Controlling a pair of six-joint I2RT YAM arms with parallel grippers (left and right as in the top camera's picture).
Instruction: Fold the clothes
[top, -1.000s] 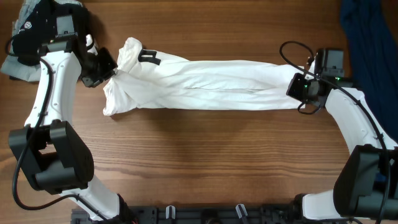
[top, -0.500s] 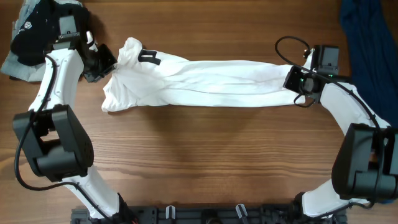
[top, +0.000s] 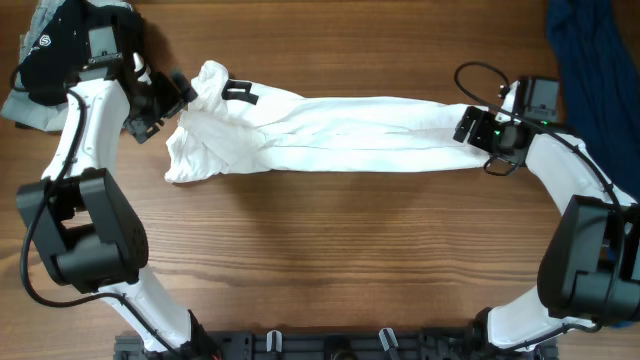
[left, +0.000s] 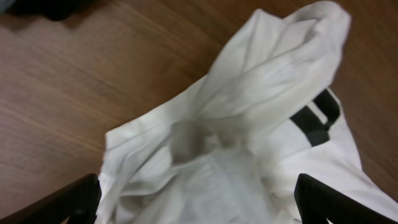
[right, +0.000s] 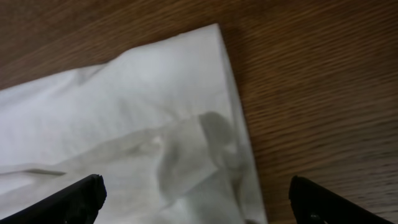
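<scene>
Currently one white T-shirt (top: 340, 135) lies stretched in a long band across the table (top: 330, 260), with black lettering near its left end. Two grippers sit at its ends. The left gripper (top: 178, 98) and right gripper (top: 468, 128) both gape wide, clamping nothing. One dark blue garment (top: 590, 60) lies at the far right corner.

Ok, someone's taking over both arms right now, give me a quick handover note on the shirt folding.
Left gripper: open, over the bunched left end of the white T-shirt, gripping nothing.
Right gripper: open, over the shirt's flatter right end.
Shirt: a long narrow band across the table, between the arms.
Done: it looks gathered lengthwise, roughly.
Left: tidy the rumpled left end, then probably fold the band crosswise.
Dark blue garment and black and grey pile lie at the far corners.
</scene>
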